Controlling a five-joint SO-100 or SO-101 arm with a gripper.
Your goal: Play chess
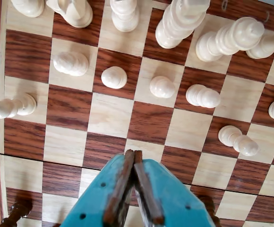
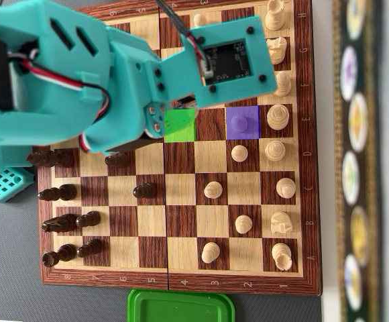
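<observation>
In the wrist view my teal gripper (image 1: 133, 153) enters from the bottom, jaws shut with nothing between them, above the chessboard (image 1: 111, 116) near its fourth row. White pawns (image 1: 161, 86) stand two rows beyond the tips, with taller white pieces (image 1: 179, 21) behind. In the overhead view the arm (image 2: 124, 80) covers the board's upper left and hides the gripper tips. A green marked square (image 2: 180, 126) lies at the arm's edge. Two squares to its right, a purple marked square (image 2: 233, 117) holds a pawn (image 2: 243, 123).
Dark pieces (image 2: 70, 221) stand along the board's left side in the overhead view, one dark pawn (image 2: 144, 190) further in. A dark piece (image 1: 16, 212) shows at the wrist view's bottom left. A green lid or tray (image 2: 181, 306) lies below the board.
</observation>
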